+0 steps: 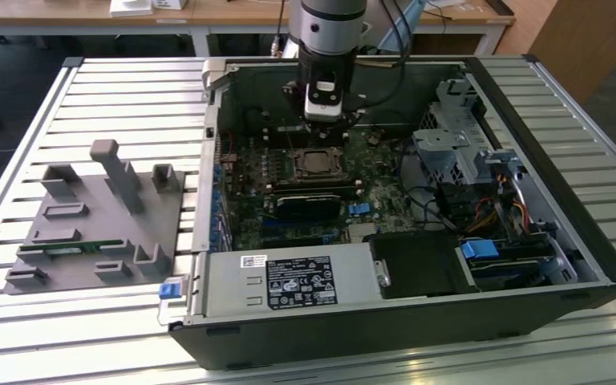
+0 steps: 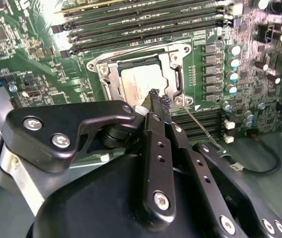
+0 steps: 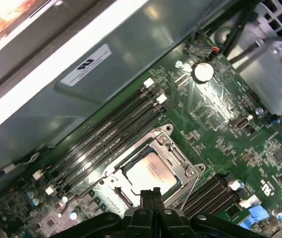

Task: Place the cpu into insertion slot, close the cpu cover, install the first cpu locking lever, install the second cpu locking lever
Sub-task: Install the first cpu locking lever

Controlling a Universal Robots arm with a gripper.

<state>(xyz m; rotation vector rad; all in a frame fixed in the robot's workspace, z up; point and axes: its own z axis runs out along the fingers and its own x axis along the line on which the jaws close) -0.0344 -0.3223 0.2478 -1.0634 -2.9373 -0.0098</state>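
the arm (image 1: pixel 327 28) comes straight down into the open computer case (image 1: pixel 565 265), wrist vertical, with the gripper (image 1: pixel 326 127) pointing at the board just behind the insertion slot (image 1: pixel 296 164).

in both wrist views the matt black, screw-studded fingers (image 2: pixel 156 148) taper to a narrow tip, and the two tips lie pressed together with nothing between them. they hover right at the edge of the socket assembly; whether they touch it i cannot tell.

just beyond the tips lies the cpu (image 2: pixel 141 82), a flat square with a dull, pale grey metal top, seated in the insertion slot. the cpu cover (image 3: pixel 176 157), a thin bright steel frame, lies flat around it, with the chip showing through its square window. a thin wire lever (image 2: pixel 203 130) slants away from one corner of the frame; i cannot tell whether it is latched.

further out, long narrow black memory slots (image 3: pixel 106 139) run in parallel rows on both sides of the socket, set in the glossy green circuit board (image 2: pixel 12 39), which is dotted with small silver capacitors. a round shiny coin cell (image 3: pixel 203 72) sits beyond them, and last comes the smooth grey sheet-metal case wall (image 3: pixel 131 64).
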